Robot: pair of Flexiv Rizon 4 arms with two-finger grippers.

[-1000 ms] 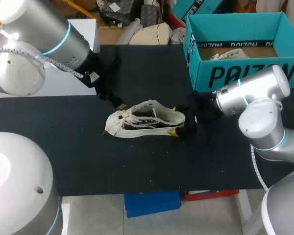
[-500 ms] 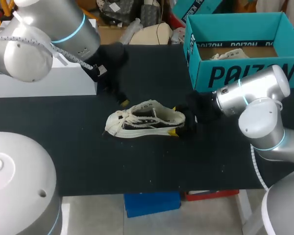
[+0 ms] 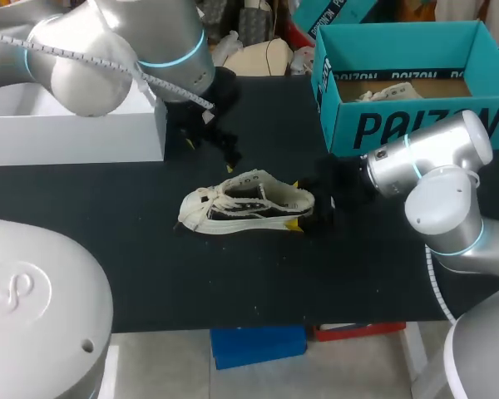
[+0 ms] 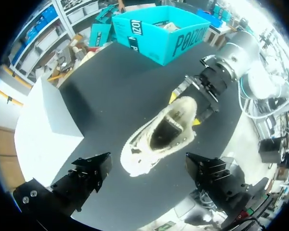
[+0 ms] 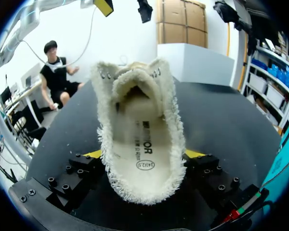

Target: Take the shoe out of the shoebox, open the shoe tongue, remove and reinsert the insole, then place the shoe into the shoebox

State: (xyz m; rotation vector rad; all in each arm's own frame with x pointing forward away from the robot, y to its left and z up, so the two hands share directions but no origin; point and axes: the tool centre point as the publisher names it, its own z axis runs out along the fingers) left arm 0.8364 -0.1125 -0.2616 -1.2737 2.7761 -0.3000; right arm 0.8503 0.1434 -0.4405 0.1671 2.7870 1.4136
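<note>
Black desk [image 3: 133,249]; teal shoebox [image 3: 403,125] at its far right, white shoe [image 3: 245,204] out of it, lying mid-desk. Jaws of the right arm [image 3: 424,158] grip the heel from both sides; jaws of the left arm [image 3: 141,50] hang wide open, empty, above the shoe. Step in hand looks like opening the tongue: the left jaws need to drop onto it and pull while the right steadies the heel.

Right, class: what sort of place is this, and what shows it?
Probably a robotics lab bench: a left arm and right arm over a black table with a shoe and teal shoebox.
</note>
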